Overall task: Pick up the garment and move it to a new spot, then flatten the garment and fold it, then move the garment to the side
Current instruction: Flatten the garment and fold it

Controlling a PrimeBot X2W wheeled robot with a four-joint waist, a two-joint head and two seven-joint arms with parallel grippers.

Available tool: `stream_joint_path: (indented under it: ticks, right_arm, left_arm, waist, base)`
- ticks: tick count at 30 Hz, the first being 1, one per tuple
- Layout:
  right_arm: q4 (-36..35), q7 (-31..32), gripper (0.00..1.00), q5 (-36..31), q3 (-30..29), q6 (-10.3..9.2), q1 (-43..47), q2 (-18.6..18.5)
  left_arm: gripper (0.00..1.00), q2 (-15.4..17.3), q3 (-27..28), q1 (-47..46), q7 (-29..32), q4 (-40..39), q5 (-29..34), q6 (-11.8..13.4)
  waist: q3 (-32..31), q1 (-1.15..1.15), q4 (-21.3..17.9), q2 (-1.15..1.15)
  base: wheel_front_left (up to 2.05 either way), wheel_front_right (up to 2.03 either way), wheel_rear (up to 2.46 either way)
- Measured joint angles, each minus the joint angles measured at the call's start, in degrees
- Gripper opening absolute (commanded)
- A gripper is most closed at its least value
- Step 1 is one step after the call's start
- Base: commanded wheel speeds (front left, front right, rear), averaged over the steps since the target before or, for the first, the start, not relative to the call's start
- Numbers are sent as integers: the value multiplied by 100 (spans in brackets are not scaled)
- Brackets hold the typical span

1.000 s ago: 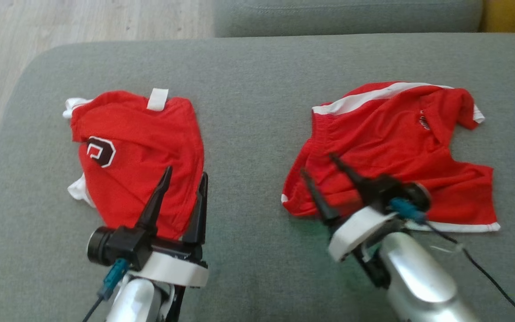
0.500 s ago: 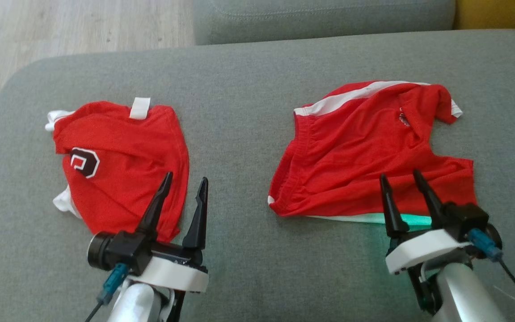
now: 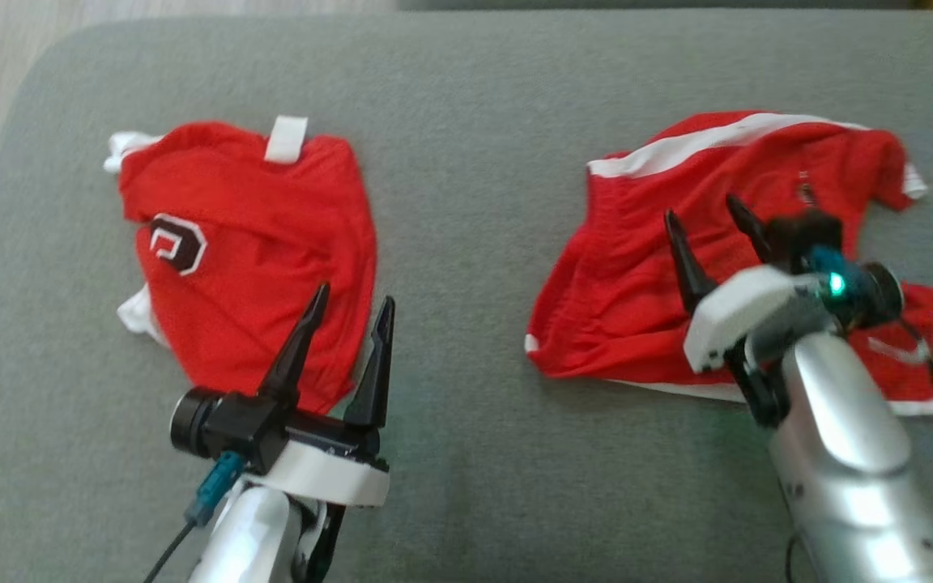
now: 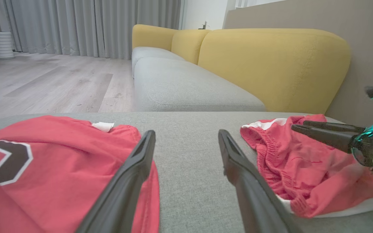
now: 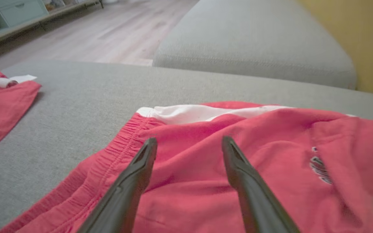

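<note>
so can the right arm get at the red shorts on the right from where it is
Probably yes: the right gripper is open and sits directly over the red shorts, aimed at the cloth by the waistband, and nothing lies between them.

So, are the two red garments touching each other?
Apart. The head view shows a strip of bare grey cushion between the folded garment on the left and the red shorts on the right.

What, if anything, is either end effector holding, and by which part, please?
Nothing is held. Both are open: the left end effector at the edge of the folded red garment with a black emblem, the right end effector over the crumpled red fabric shorts.
</note>
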Motion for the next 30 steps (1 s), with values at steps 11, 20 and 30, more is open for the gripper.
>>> stream_joint_path:
  ticks: [11, 20, 30]
  right_arm:
    - [1567, 1066, 83, -413, -521, 0, -1092, -79]
    - [2129, 727, 0, -811, -932, 0, -1588, -157]
    - [2479, 201, 0, -1627, -1369, 0, -2491, -497]
  left_arm:
    - [100, -1, -175, -105, 0, 34, -118, 9]
    - [100, -3, -183, -175, 0, 34, -120, 11]
    - [100, -4, -200, -313, 0, 24, -162, 33]
  waist:
    - [299, -1, 528, 0]
    - [412, -1, 678, 0]
    - [516, 0, 672, 0]
  base:
    - [0, 0, 0]
    - [0, 0, 0]
    - [0, 0, 0]
